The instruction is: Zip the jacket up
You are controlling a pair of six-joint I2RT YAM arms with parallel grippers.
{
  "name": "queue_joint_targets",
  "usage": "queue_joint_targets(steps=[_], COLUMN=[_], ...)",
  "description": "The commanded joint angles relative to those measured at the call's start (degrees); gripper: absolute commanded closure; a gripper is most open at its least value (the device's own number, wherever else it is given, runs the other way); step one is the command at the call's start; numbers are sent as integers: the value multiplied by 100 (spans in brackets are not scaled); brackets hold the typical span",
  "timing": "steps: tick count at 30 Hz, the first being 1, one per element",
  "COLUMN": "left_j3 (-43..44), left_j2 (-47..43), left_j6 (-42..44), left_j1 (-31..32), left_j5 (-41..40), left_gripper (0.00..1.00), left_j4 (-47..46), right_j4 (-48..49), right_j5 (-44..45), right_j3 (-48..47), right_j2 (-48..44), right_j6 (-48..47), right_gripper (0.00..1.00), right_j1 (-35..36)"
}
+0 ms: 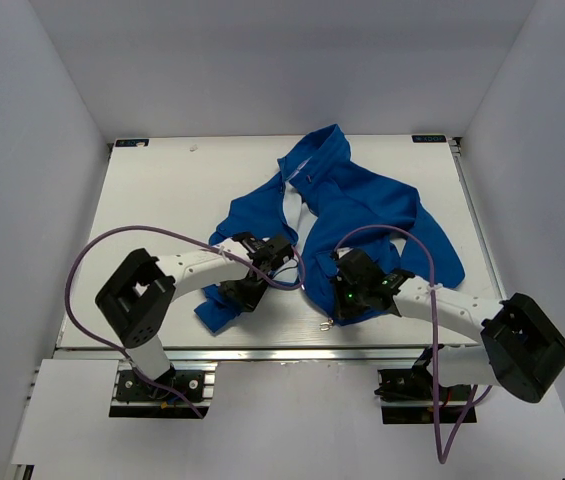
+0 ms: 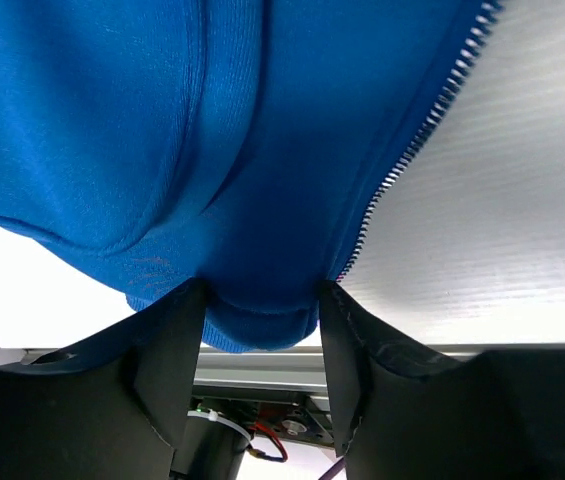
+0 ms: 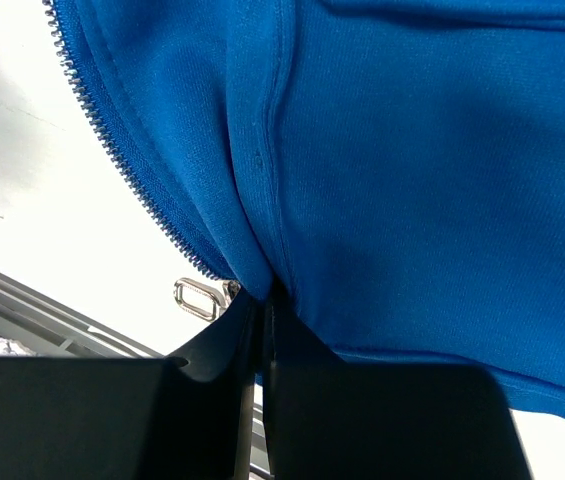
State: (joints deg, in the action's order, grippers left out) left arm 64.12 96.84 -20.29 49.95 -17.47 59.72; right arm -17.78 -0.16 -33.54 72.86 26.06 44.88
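On the table (image 1: 162,200): jacket (image 1: 362,210) sprawled over the middle, collar toward the table's far edge, hem toward its near edge; front lying open, so not yet zipped.
Table surface: flat, white, matt, hard; easy for cloth to slide on.
Jacket cloth: royal-blue knit, soft and limp, creased into folds, with raised stitched seams; white table top showing between the 2 front panels.
Left gripper (image 2: 262,310): left of the table's centre, close to its near edge; closing on a thick rolled fold of hem that lies between the 2 fingers; probably to hold that panel taut to line up its zipper edge.
Right gripper (image 3: 262,305): right of the table's centre, close to its near edge; pinched tight on a thin fold of the other panel's hem, fingers almost touching; probably steadying the mating side.
Zipper teeth (image 2: 412,150): small, regular, pale, lining each panel edge; the 2 rows not joined.
Metal ring (image 3: 197,297): small shiny rectangular loop, lying on the table just inside its near edge; probably the zipper pull, not gripped.
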Motion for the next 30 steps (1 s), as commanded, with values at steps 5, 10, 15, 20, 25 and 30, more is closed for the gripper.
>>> queue_joint_targets(steps=[5,10,15,20,25,30], left_j3=[74,241,504,655,804,856], left_j2=[46,125,46,-226,-367,-525], left_j6=[-98,-124,-89,-28,8,-193], left_j1=[-12,-12,-12,-12,-12,-12], left_j5=[-283,-318,-178,-72,349,403], left_gripper=[45,74,81,78,77,95], left_j4=[74,197,285,233,75,-224], right_j4=[-15,-32,-32,-41,-68,-50], right_j5=[140,157,140,139,139,104], right_j3=[120,128,67,32,5,32], right_j2=[-149,-220,-229,-246,-255,-255], right_j6=[-137,-163,-189,-207,-190,-163], right_gripper=[100,100,100,100,100,100], right_j1=[-129,-164,-182,-199,-199,-190])
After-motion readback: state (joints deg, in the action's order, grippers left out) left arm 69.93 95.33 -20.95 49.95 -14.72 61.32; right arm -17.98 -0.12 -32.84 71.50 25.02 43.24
